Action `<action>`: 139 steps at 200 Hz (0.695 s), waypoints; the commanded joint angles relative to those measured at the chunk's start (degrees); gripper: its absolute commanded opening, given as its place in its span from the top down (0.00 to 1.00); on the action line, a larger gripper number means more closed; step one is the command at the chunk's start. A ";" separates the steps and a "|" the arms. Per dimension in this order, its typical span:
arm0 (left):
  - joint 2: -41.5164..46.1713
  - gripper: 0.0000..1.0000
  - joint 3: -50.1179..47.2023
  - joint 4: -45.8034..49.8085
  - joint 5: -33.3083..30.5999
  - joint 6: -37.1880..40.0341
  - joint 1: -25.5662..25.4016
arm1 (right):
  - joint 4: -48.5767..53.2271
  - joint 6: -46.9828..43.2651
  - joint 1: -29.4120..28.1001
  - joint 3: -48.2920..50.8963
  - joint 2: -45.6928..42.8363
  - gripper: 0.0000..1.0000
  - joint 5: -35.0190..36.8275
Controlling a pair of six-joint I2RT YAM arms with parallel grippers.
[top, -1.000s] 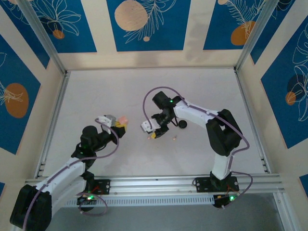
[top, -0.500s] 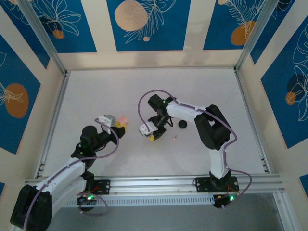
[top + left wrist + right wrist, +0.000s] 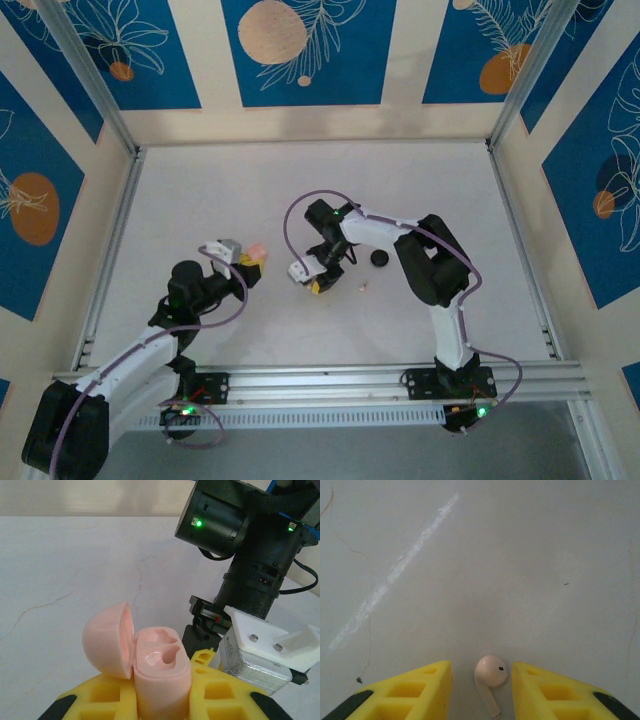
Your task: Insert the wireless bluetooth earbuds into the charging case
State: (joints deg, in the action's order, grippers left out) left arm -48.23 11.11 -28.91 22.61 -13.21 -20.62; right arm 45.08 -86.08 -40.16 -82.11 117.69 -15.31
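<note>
The pale pink charging case (image 3: 162, 672) stands upright with its lid (image 3: 107, 640) hinged open to the left and both sockets empty. My left gripper (image 3: 161, 695) is shut on the case's body between yellow fingers (image 3: 97, 697). From above, that case (image 3: 256, 248) sits at the left gripper (image 3: 248, 262). A pale pink earbud (image 3: 490, 676) lies on the table, stem toward the camera. My right gripper (image 3: 481, 672) is open around it, with a gap on each side. The right gripper (image 3: 316, 283) points down at the table's middle.
A black round case (image 3: 379, 258) lies right of the right gripper, and another small pale earbud (image 3: 363, 286) lies just in front of it. In the left wrist view the right arm's wrist (image 3: 250, 575) stands close behind the pink case. The white table (image 3: 200, 190) is walled at the back, left and right.
The right arm has swung slightly left and its gripper has settled a little lower toward the left gripper. The left arm and the pink case have not moved.
</note>
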 commanded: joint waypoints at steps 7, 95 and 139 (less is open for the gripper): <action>-0.11 0.81 0.22 -0.40 1.73 -0.61 0.85 | 1.84 -1.48 -0.54 -2.07 1.48 0.65 -1.04; 0.06 0.81 0.29 0.25 1.90 -0.26 0.93 | 2.02 -0.88 -0.84 -3.10 3.33 0.70 -0.12; 0.24 0.81 0.31 0.52 1.99 -0.16 0.93 | 2.14 -0.42 -0.84 -3.41 4.08 0.71 0.85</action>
State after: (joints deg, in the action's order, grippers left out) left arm -48.23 11.11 -28.56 23.05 -13.19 -20.58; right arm 45.69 -86.15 -40.56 -84.44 119.94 -14.50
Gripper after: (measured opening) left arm 0.191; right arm 0.290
